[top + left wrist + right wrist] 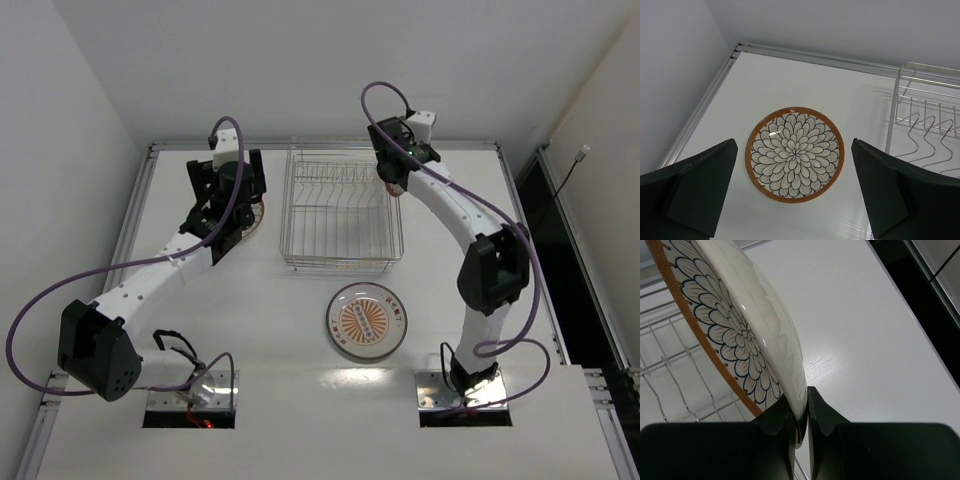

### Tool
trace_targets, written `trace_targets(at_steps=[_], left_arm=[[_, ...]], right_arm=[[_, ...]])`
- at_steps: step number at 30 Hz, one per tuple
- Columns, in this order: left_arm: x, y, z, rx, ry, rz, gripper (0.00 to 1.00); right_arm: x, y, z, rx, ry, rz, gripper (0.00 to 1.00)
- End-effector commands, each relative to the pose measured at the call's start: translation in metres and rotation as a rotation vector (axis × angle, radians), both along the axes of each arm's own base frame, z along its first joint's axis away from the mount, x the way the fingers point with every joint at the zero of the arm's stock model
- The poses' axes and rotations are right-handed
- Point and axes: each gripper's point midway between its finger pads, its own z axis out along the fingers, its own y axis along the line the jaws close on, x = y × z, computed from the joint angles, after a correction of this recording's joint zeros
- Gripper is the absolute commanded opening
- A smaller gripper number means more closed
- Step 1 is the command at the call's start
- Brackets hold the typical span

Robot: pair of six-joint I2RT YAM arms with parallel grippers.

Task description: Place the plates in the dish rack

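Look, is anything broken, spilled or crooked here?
Nothing looks broken or spilled. The held flower plate is tilted on edge, pinched by the right gripper by the dish rack, which seems deliberate. The other flower plate and the sunburst plate lie flat, whole.

Top view: high at the near side, looking down on the whole table (270, 320). Left wrist view: near, facing down on the flat plate (794, 154) left of the rack (343, 262). Right wrist view: very close on the tilted plate (765, 340) at the rack's right edge. All three views share the rack.
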Motion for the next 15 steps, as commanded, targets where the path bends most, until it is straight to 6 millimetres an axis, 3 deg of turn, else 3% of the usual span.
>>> trace_targets(at_steps=[1, 8, 15], left_arm=[[-0.001, 0.000, 0.024, -0.032, -0.067, 0.018, 1.00], [0.000, 0.003, 0.019, -0.019, -0.052, 0.036, 1.00], [0.000, 0.002, 0.016, -0.001, -0.033, 0.056, 1.00]], right_arm=[[0.022, -0.006, 0.055, -0.027, -0.213, -0.106, 0.00], [0.033, 0.012, 0.027, -0.038, -0.167, -0.065, 0.00], [0.028, 0.028, 0.002, -0.098, -0.101, -0.042, 0.03]])
